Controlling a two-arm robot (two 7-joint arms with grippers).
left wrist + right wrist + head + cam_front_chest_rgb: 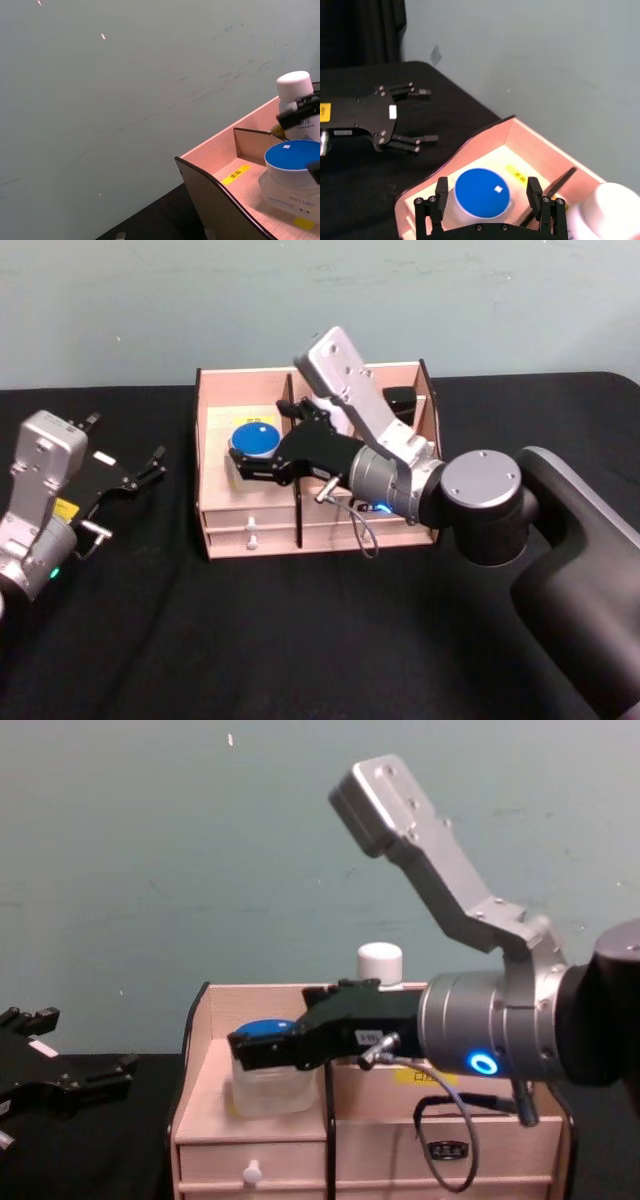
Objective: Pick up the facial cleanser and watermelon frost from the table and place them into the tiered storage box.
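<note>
Watermelon frost (482, 195) sits in the tiered storage box's (213, 395) left compartment, straddled by the right gripper (485, 196), whose fingers stand apart from it. Facial cleanser (298, 102) stands behind. Best withdrawal: straight up, avoiding the blue lid. Left gripper (150, 466) rests open aside.

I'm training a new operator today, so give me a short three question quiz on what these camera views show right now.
1. True or false: the watermelon frost sits inside the tiered storage box.
2. Which gripper straddles the jar: A left, B right?
3. Fill in: the facial cleanser stands ____ the box.

Key: 1 true. 2 B, the right gripper, fingers open either side of the blue lid; the left gripper rests open above the table. 3 inside.
</note>
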